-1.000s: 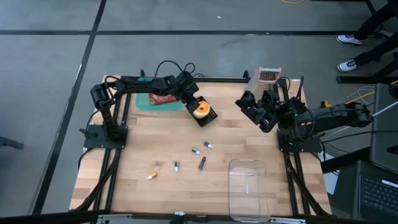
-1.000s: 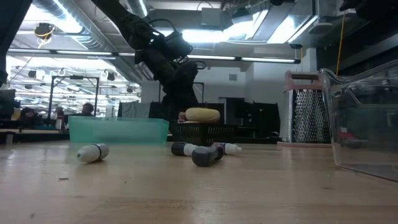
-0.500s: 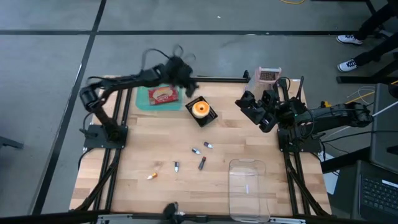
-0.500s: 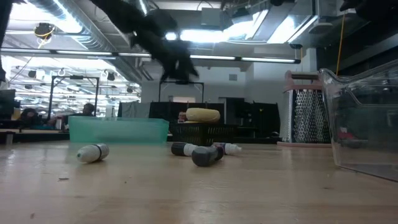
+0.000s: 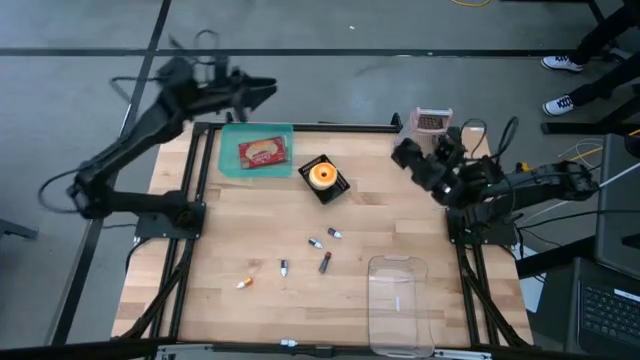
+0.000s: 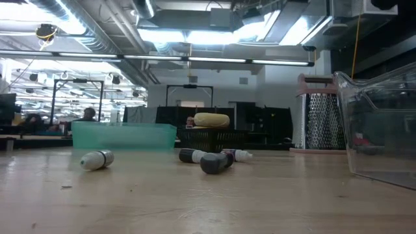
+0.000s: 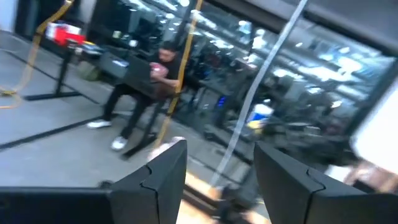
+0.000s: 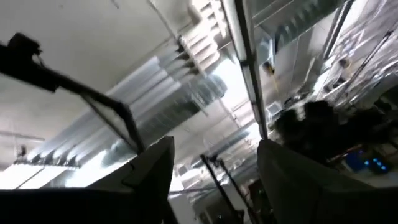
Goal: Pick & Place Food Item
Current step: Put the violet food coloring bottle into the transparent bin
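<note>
A round orange-yellow food item point(image 5: 321, 175) sits in a small black basket point(image 5: 333, 186) on the far middle of the table; the low view shows it as a yellow lump point(image 6: 212, 120). A red-and-tan food item point(image 5: 262, 152) lies in the teal tray point(image 5: 232, 165) at the far left. My left gripper point(image 5: 265, 92) is raised high beyond the table's far left edge, pointing level, open and empty point(image 7: 217, 149). My right gripper point(image 5: 403, 152) is raised at the far right, pointing up at the ceiling, open and empty point(image 8: 214, 146).
Several small marker-like tubes point(image 5: 325, 262) lie on the middle of the table, one point(image 5: 245, 283) nearer the front left. A clear plastic container point(image 5: 400, 300) stands at the front right and a grater point(image 5: 432, 121) at the far right. A person point(image 7: 149, 87) sits beyond the table.
My left gripper has risen from the black basket and swung up toward the far left edge, tipping from downward to level. The orange-yellow food stays in the basket. My right gripper has tipped a little further upward.
</note>
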`<state>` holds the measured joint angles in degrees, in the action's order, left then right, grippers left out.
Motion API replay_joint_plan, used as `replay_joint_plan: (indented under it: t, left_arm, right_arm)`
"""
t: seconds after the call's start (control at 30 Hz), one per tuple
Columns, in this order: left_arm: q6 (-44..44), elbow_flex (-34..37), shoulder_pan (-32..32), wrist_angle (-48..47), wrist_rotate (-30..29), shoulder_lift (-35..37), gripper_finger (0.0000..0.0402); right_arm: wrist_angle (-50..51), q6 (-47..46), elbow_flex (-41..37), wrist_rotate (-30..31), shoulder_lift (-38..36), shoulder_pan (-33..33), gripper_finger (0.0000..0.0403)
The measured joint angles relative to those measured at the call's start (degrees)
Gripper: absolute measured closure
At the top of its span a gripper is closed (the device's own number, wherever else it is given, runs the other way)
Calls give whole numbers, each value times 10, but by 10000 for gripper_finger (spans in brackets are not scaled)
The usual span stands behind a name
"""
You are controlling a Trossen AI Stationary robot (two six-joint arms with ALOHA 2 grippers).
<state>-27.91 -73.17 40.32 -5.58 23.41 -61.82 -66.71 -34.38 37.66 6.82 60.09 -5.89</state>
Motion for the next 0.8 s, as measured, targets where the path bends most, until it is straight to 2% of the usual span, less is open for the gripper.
replay_joint_plan:
  t: [0.1, 0.23, 0.3, 0.43, 0.7, 0.8]
  left_arm:
    - [-11, 0, -42, -56, -40, 56, 222]
    - [-1, 0, -137, -137, -156, 105, 224]
    - [1, 0, -191, -166, -212, 116, 229]
    - [13, 0, -286, -191, -295, 114, 246]
    - [25, 0, -406, -192, -372, 72, 274]
    - [19, 0, -437, -213, -376, 57, 276]
  right_arm:
    - [33, 8, 38, 9, 18, -2, 175]
    - [188, -1, 98, 82, 42, -2, 175]
    - [247, 1, 123, 69, 63, 2, 175]
    - [272, -27, 174, 65, 111, 4, 175]
    - [277, -37, 243, 46, 209, 19, 175]
    - [354, -38, 268, -1, 236, 30, 175]
